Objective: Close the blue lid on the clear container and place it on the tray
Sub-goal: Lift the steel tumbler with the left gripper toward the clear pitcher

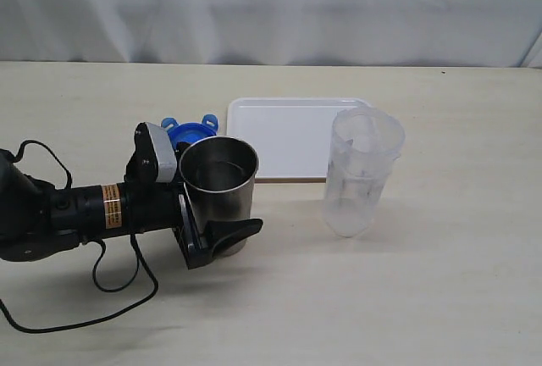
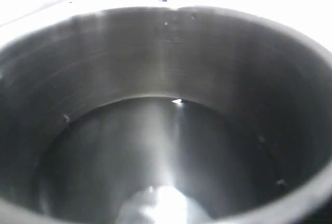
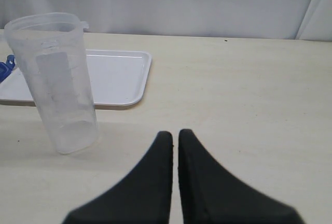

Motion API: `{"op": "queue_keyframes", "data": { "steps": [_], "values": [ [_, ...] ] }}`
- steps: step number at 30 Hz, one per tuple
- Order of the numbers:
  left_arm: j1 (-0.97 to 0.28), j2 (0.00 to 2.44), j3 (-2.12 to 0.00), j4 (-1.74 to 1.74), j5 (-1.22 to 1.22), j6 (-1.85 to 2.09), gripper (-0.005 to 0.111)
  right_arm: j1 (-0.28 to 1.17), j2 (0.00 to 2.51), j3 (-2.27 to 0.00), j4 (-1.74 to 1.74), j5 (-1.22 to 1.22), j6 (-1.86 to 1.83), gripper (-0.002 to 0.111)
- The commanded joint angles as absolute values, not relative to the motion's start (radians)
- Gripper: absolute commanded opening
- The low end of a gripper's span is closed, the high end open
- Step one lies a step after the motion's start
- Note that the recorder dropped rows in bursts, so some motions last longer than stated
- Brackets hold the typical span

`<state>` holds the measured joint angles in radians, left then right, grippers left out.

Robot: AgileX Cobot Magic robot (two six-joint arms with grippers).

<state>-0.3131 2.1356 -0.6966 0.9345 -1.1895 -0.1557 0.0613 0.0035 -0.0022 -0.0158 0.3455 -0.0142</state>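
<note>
Tray [image 1: 279, 129] lies far-centre, clear container [image 1: 362, 171] upright by its near-right corner, blue lid [image 1: 188, 131] partly hidden behind the steel cup [image 1: 218, 175]. Left gripper [image 1: 222, 213], jaws wide astride that cup and apparently not clamping it, should close on it to grip it. Right gripper [image 3: 175, 141] is pinched shut, empty.

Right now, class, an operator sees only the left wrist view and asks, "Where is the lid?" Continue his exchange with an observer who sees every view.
Observer: The lid lies on the table just behind the cup, left of the tray in the exterior view.
Operator: My view is filled by the inside of that cup. Where is the container?
Observer: The container is upright and open. It stands on the table, off the tray, by the tray's right end.
Operator: And my grippers?
Observer: The left gripper has its jaws wide on either side of the cup. The right gripper is shut, empty, and apart from the container.
</note>
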Motion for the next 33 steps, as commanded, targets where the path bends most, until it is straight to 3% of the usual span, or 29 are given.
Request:
{"op": "queue_keyframes", "data": {
  "steps": [1, 14, 17, 23, 30, 32, 33],
  "values": [
    [-0.318, 2.137, -0.702, 0.921, -1.221, -0.154, 0.105, 0.057, 0.0, 0.0, -0.014, 0.346, -0.01, 0.004],
    [-0.318, 2.137, -0.702, 0.921, -1.221, -0.154, 0.105, 0.057, 0.0, 0.0, -0.014, 0.346, -0.01, 0.004],
    [-0.318, 2.137, -0.702, 0.921, -1.221, -0.154, 0.099, 0.057, 0.0, 0.0, -0.014, 0.346, -0.01, 0.004],
    [-0.318, 2.137, -0.702, 0.923, -1.218, -0.154, 0.067, 0.057, 0.0, 0.0, -0.014, 0.346, -0.01, 0.004],
    [-0.318, 2.137, -0.702, 0.939, -1.203, -0.154, 0.038, 0.057, 0.0, 0.0, -0.014, 0.346, -0.01, 0.004],
    [-0.318, 2.137, -0.702, 0.948, -1.203, -0.154, 0.019, 0.057, 0.0, 0.0, -0.014, 0.346, -0.01, 0.004],
    [-0.318, 2.137, -0.702, 0.948, -1.203, -0.154, 0.0, 0.057, 0.0, 0.0, -0.014, 0.346, -0.01, 0.004]
  ]
}}
